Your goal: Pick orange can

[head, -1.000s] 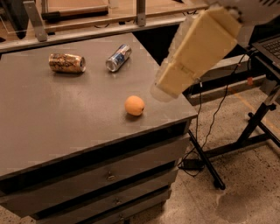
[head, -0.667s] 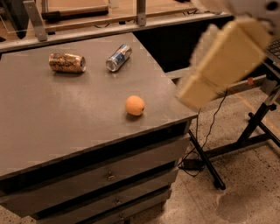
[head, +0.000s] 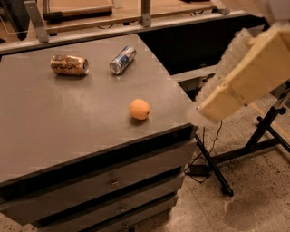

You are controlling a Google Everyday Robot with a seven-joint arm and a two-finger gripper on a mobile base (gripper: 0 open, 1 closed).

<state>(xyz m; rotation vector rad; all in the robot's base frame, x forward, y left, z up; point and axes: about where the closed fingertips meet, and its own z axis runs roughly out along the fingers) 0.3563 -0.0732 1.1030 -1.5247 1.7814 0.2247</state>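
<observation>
Gripper position: right of the cabinet, off its front right corner, above the floor and well apart from everything on the top; it appears as a cream-coloured, blurred body slanting down toward the left, and whether it is spread or closed cannot be told

Orange can: one, lying on its side near the back left of the grey cabinet top, long axis running left to right, mottled golden-brown body with silver ends; its printing is too small to read

Blue-and-silver can: one, also on its side, just right of the orange can and apart from it, lying at an angle with one silver end facing the camera; its label markings cannot be read

Orange fruit: one, round, resting nearer the front right part of the top, well apart from both cans

Count on the cabinet top: two cans, one fruit

Drawer fronts: three, stacked below the top, each with a small metal pull

Black stand: angled legs on the speckled floor to the right of the cabinet, with a dark cable lying beside them

Wooden bench: behind the cabinet, along the upper edge
</observation>
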